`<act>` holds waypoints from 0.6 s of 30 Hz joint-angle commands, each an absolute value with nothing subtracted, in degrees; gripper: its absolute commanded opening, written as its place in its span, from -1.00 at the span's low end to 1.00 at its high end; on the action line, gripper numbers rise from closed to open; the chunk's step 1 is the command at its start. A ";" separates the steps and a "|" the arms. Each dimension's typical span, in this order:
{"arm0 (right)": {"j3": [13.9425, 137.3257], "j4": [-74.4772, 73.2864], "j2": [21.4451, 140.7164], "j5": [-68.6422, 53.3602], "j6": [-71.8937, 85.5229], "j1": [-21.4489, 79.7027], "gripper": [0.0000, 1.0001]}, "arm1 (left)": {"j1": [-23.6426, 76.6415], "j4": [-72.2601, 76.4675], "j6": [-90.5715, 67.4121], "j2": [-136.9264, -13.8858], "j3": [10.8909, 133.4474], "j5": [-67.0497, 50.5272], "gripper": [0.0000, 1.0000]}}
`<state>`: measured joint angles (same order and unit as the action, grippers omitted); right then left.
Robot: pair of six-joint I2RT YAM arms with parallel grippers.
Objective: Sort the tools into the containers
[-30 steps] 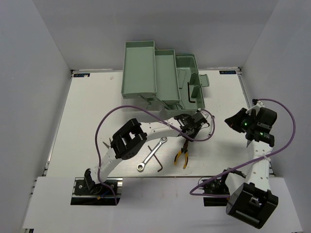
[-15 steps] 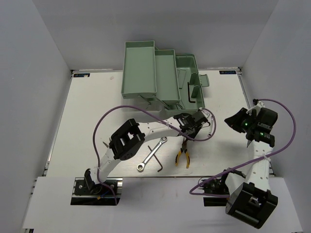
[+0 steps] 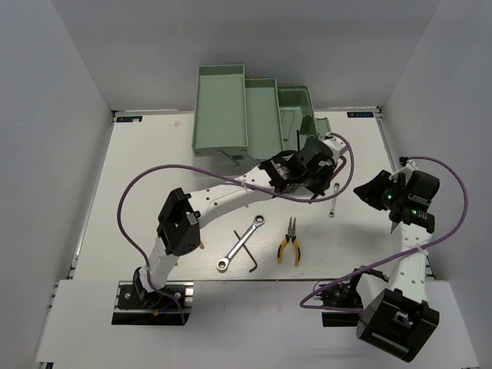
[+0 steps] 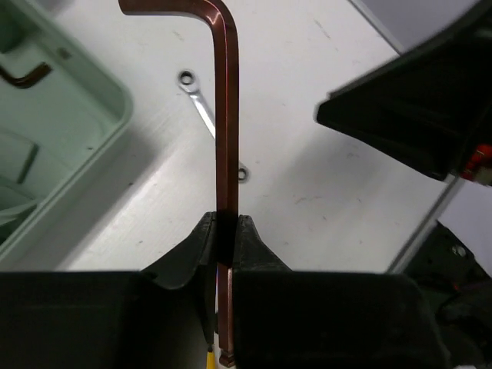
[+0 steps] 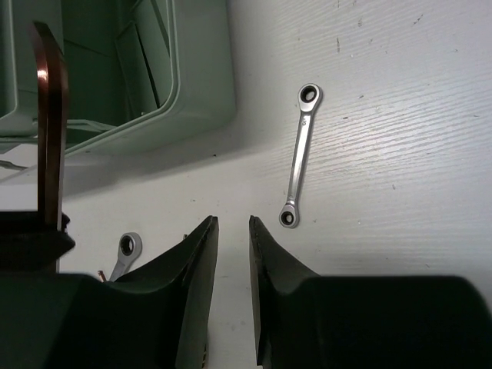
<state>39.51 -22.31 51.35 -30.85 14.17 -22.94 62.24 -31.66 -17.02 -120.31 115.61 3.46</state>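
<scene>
Hex key [image 4: 225,154] sits pinched between the left fingers [image 4: 191,247]; toolbox [image 3: 221,115] close by on the far side. Right fingers [image 5: 198,265] hang slightly spread, empty.

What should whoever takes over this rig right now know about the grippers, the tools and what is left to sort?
Left gripper: shut on the held hex key, close to the toolbox.
Right gripper: slightly open, empty, above the table near the small silver wrench.
Done: the boxed hex key lies in a toolbox compartment.
Left: place the held hex key, then the ratchet wrench, loose hex key, pliers and small silver wrench, all on the table. Two pairs of pliers are in view, one only partly.
</scene>
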 commanded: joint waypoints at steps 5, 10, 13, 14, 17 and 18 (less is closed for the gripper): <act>38.67 -21.01 50.54 -32.34 13.45 -23.38 -0.41 | 57.40 -28.92 -20.30 -117.51 117.07 18.19 -1.00; 38.41 -21.01 50.71 -33.22 13.80 -23.47 -0.41 | 53.71 -26.73 -20.30 -121.19 122.86 20.48 -1.00; 38.15 -20.92 50.80 -33.66 13.89 -23.38 -0.41 | 52.21 -25.41 -20.82 -124.18 124.89 21.62 -1.00; 37.97 -20.92 50.71 -33.84 13.97 -23.47 -0.41 | 52.21 -23.49 -20.83 -124.71 124.89 22.14 -1.00; 37.79 -20.57 50.45 -34.45 14.15 -23.47 -0.41 | 51.50 -19.78 -21.61 -126.73 124.19 21.37 -1.00; 37.62 -20.83 50.71 -35.06 14.15 -23.47 -0.41 | 50.81 -18.38 -21.62 -127.52 125.15 20.84 -1.00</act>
<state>38.22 -22.24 51.35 -32.82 14.31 -23.20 50.87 -24.58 -20.58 -126.37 122.52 20.58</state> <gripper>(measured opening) 0.293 0.176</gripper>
